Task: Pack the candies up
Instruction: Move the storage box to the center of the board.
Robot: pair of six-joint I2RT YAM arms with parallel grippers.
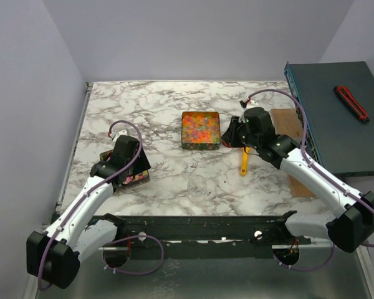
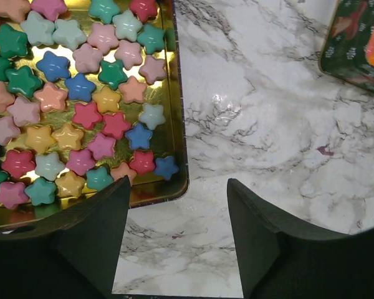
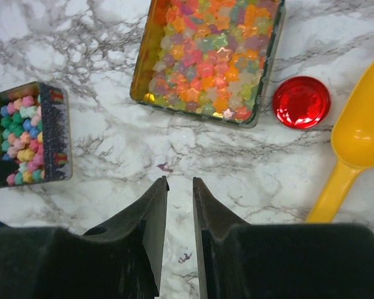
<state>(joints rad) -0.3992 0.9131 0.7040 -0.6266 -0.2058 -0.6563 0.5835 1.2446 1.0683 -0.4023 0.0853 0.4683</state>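
Glossy orange, red and yellow star candies (image 3: 206,53) fill a square tin (image 1: 200,130) at the table's middle. Pastel star candies (image 2: 81,106) lie in a gold-lined tin (image 2: 182,124) at the left, which also shows in the top view (image 1: 135,179) and the right wrist view (image 3: 31,134). My left gripper (image 2: 177,193) is open and empty, over bare marble just beside that tin's corner. My right gripper (image 3: 179,182) is empty, with its jaws a narrow slit apart. It hovers over marble in front of the square tin, beside it in the top view (image 1: 229,133).
A round red cap (image 3: 301,102) and a yellow scoop (image 3: 355,146) lie right of the square tin. The scoop's handle shows in the top view (image 1: 244,164). A faint clear jar (image 1: 198,185) stands near the front. A wooden board (image 1: 288,121) and a dark box (image 1: 336,118) with a red tool (image 1: 351,101) are at the right.
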